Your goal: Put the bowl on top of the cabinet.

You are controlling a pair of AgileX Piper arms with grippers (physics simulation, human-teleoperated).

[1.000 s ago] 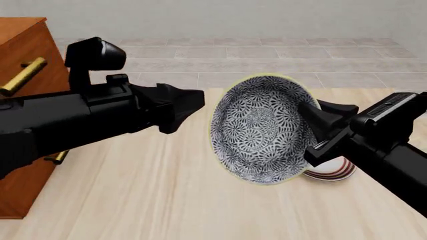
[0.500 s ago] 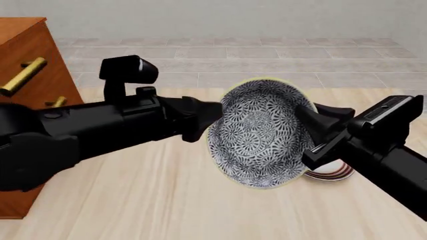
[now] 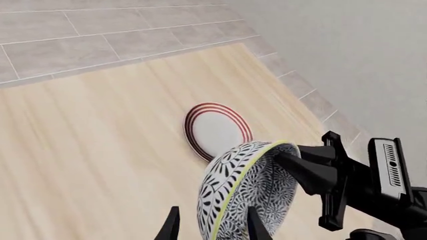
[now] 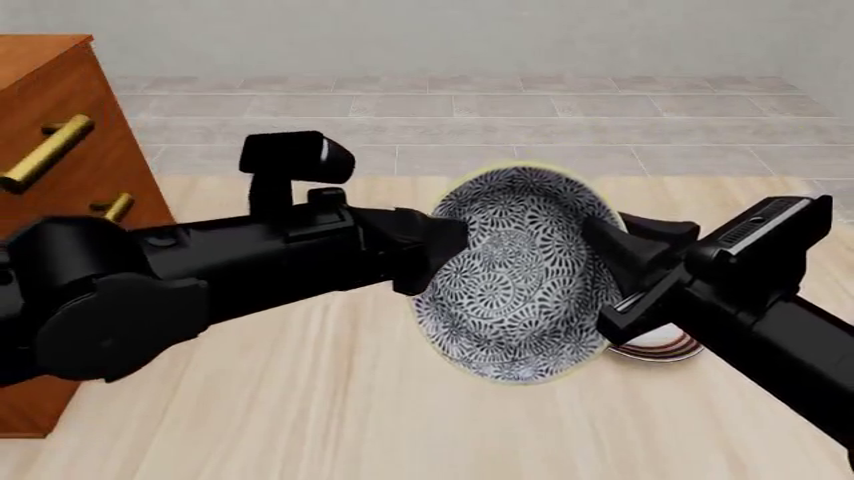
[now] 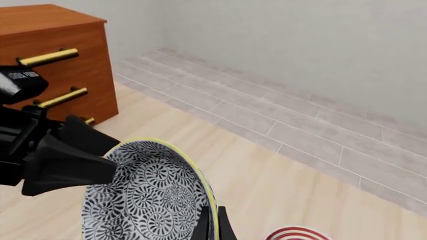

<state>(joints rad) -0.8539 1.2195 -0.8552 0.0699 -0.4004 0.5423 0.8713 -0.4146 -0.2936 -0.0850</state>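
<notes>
The worktop [image 4: 334,400], a pale wood-grain surface, is filling the lower part of the front view, with a tiled floor [image 4: 534,110] lying beyond its far edge. The cabinet [image 4: 60,150] is standing at the left edge of the worktop, reddish-brown, with brass bar handles [image 4: 47,152] projecting from its front; its top is only partly showing at the corner of the front view.

The left arm [image 4: 174,290] is reaching across from the cabinet side, and the right arm [image 4: 761,320] is coming in from the opposite side. Between them the bowl [image 4: 514,275] is hanging above the worktop, tipped on edge so that its patterned interior is facing the front camera. It is well apart from the cabinet top.

The right end effector [image 4: 617,262] is clamping the bowl's rim on the right side, with one finger showing inside the bowl and the rim passing between the fingers in the right wrist view. The left end effector [image 3: 210,231] is standing open, its two fingertips straddling the bowl's yellow rim in the left wrist view; whether they are touching it cannot be told.

The plate [image 3: 217,131], white with red rings, is lying flat on the worktop below and behind the bowl, beside the right arm.
</notes>
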